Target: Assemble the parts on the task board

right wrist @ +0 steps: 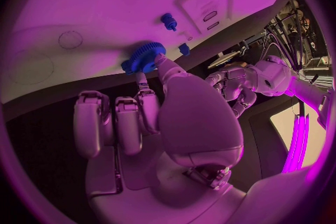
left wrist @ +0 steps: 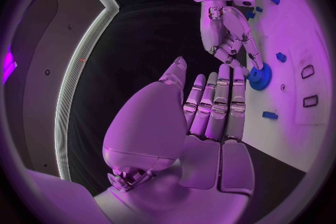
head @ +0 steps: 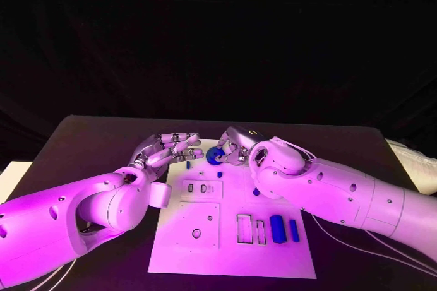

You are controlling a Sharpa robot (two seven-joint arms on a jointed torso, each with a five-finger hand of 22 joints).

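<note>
The white task board (head: 239,247) lies in the middle of the table. At its far edge my right hand (head: 239,146) pinches a blue gear (head: 216,155) at its fingertips, the other fingers curled in. In the right wrist view the gear (right wrist: 143,57) sits at the board's rim under one fingertip of the right hand (right wrist: 164,112). My left hand (head: 168,149) is just left of the gear, holding nothing. In the left wrist view the left hand (left wrist: 213,103) has straight fingers reaching toward the gear (left wrist: 260,75).
Two blue cylinders (head: 276,229) (head: 294,230) lie on the board's near right, beside rectangular slots (head: 244,228). Small blue pieces (head: 221,175) (head: 189,166) sit near the far edge. A blue peg (right wrist: 168,21) stands on the board. Black table surrounds the board.
</note>
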